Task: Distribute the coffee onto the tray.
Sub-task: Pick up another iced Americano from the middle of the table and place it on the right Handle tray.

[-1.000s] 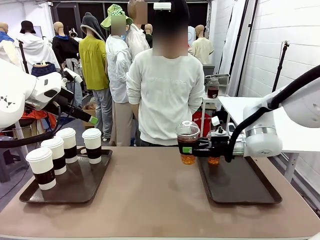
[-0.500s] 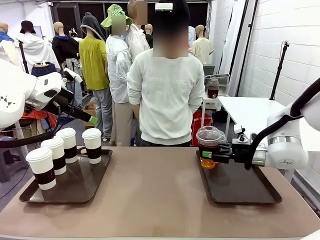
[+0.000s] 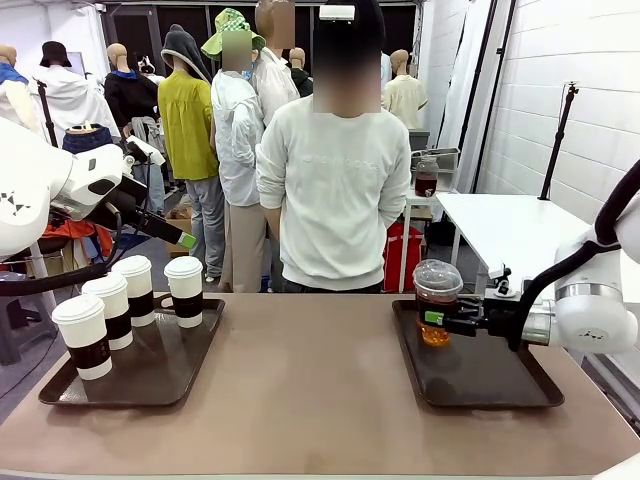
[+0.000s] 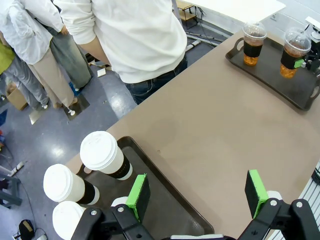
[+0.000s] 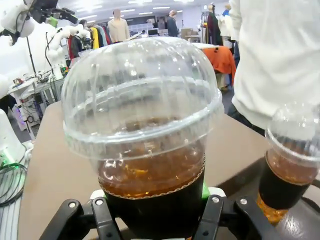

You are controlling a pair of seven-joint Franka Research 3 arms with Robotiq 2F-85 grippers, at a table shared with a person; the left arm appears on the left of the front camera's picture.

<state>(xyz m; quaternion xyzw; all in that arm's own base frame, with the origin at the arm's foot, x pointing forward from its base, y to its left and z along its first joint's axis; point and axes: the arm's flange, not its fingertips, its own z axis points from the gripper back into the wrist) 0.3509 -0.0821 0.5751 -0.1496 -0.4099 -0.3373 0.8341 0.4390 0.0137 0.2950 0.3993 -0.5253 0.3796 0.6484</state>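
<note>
Sideways, left wrist view: 2 dome-lidded cups (image 4: 253,43).

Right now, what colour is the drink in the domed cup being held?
Amber-brown, above a black sleeve, in the domed cup; the right wrist view shows it best.

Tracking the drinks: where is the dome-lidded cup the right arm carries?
In the front view the dome-lidded cup sits in the right gripper over the right tray's far left corner, beside a second iced cup.
</note>
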